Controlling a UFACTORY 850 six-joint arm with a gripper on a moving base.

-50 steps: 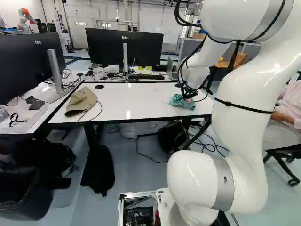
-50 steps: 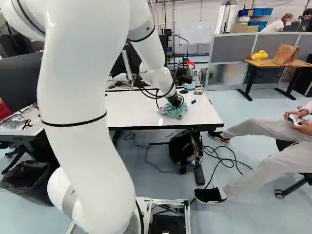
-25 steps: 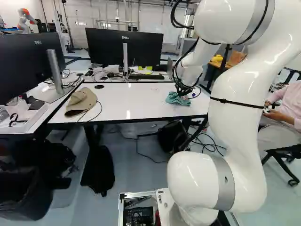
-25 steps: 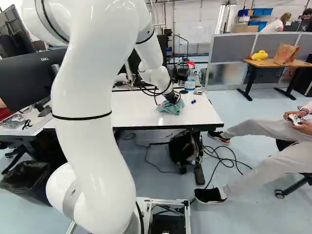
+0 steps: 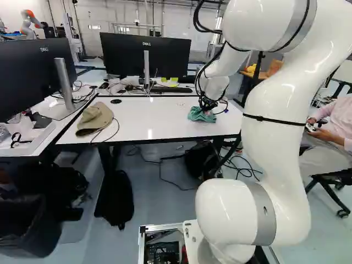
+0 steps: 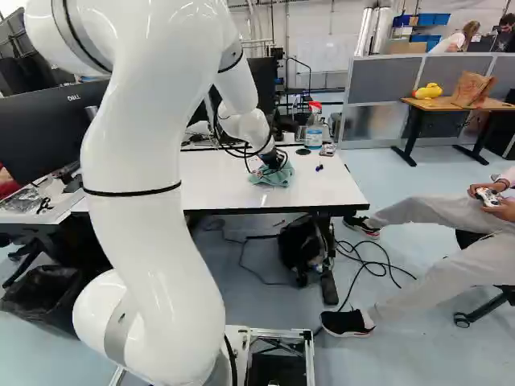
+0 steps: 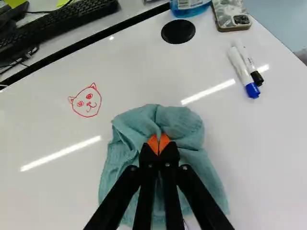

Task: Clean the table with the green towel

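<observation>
In the left base view my gripper (image 5: 207, 105) is low over the white table (image 5: 159, 124), at the green towel (image 5: 199, 115). The wrist view has the gripper (image 7: 158, 143) shut on the towel (image 7: 182, 125), its orange pads together on a pinched fold. The towel spreads crumpled on the tabletop around and under the fingers. A red drawing of a cat's face (image 7: 87, 101) marks the white surface beside the towel. Part of the towel is hidden beneath the fingers.
Two markers (image 7: 244, 72), a phone (image 7: 231, 14), a black disc (image 7: 178, 31) and a spray bottle (image 6: 314, 133) are beyond the towel. A cap (image 5: 95, 118) lies at the table's other end. Monitors (image 5: 146, 55) stand behind. Another robot (image 5: 30, 23) is far back.
The arm has swung leftward over the table in both base views, and the towel has slid along the tabletop with the gripper. The base has not moved.
</observation>
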